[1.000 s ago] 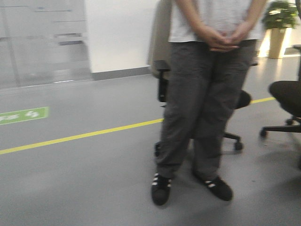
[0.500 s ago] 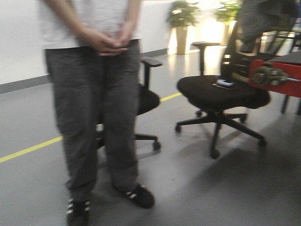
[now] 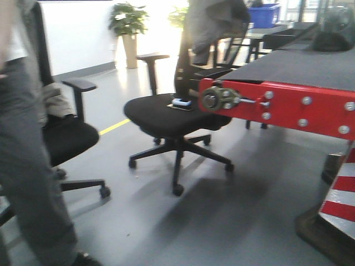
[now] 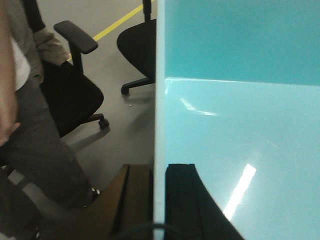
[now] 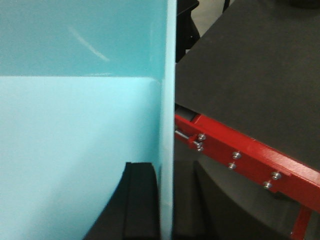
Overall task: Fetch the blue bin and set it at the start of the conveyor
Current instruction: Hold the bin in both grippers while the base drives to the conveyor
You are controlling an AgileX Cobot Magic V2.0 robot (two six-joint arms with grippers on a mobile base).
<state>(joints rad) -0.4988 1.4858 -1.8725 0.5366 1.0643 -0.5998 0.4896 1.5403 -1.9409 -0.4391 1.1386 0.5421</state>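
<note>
The blue bin (image 4: 240, 125) is gripped by both end effectors. The left end effector (image 4: 159, 200) is closed over one side wall, and the right end effector (image 5: 167, 195) is closed over the opposite wall. The bin is seen near the conveyor start (image 5: 250, 65), beside its red frame (image 5: 240, 152), not on the belt. An office chair (image 3: 166, 113) is seen nearby.

L gripper (image 4: 159, 207) pointed fwd and slightly down, jaws straddling one side wall of the blue bin (image 4: 240, 125). The outer finger (image 4: 135, 202) sat outside the wall and the inner finger (image 4: 192, 207) inside, both tight vs. the wall. R gripper (image 5: 167, 202) mirrored it on the opp. wall, w/ one finger (image 5: 142, 202) inside and the other (image 5: 192, 210) outside, clamped at approx. the same depth.
</note>
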